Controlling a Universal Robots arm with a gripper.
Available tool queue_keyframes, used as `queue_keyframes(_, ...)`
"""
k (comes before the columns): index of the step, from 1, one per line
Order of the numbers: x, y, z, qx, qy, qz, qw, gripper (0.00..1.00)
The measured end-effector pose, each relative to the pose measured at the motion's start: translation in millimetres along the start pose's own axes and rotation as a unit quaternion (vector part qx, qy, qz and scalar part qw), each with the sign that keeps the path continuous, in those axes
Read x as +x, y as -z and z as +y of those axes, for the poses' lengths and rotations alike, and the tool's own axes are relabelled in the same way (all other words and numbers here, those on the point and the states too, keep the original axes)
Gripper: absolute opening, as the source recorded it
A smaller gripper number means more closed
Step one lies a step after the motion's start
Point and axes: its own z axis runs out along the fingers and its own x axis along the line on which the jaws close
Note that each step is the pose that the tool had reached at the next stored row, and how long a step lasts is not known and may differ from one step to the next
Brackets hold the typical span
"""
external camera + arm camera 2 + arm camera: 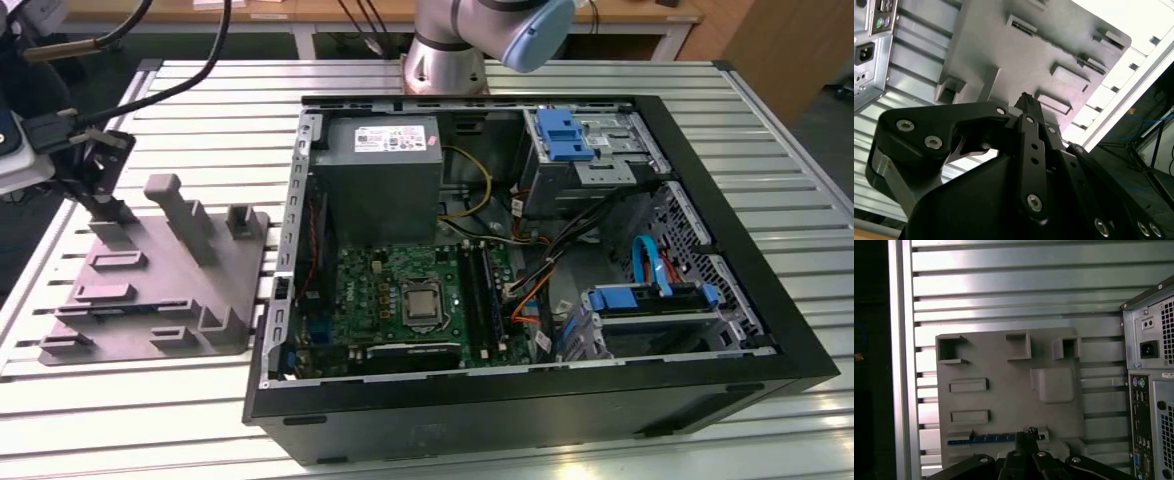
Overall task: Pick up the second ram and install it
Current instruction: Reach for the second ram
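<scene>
In the first wrist view the gripper hides part of the second ram, which stands on its edge in a slot of the grey fixture on the desk. They are not touching. The gripper points down, fingertips together.

I see a black gripper, a grey holder plate, a silver ribbed table, a green motherboard, blue drive latches and a black computer case.
</scene>
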Motion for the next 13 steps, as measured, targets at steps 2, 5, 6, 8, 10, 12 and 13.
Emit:
queue_keyframes(2, -0.1, -2.1, -1.8, 0.0005, 0.002, 0.0061, 1.0, 0.11)
queue_keyframes(5, -0.1, -6.1, -3.4, 0.0012, 0.009, 0.0156, 0.9998, 0.11)
queue_keyframes(6, -0.1, -7.7, -3.9, 0.0013, 0.013, 0.0182, 0.9998, 0.11)
queue_keyframes(8, 0.3, -11.2, -5.5, 0.0016, 0.017, 0.0221, 0.9996, 0.11)
queue_keyframes(10, 1.0, -14.6, -7.9, 0.0018, 0.019, 0.0254, 0.9995, 0.11)
queue_keyframes(12, 1.5, -18.1, -11.6, 0.002, 0.019, 0.0287, 0.9994, 0.11)
queue_keyframes(13, 1.6, -19.9, -13.8, 0.0021, 0.02, 0.0304, 0.9993, 0.11)
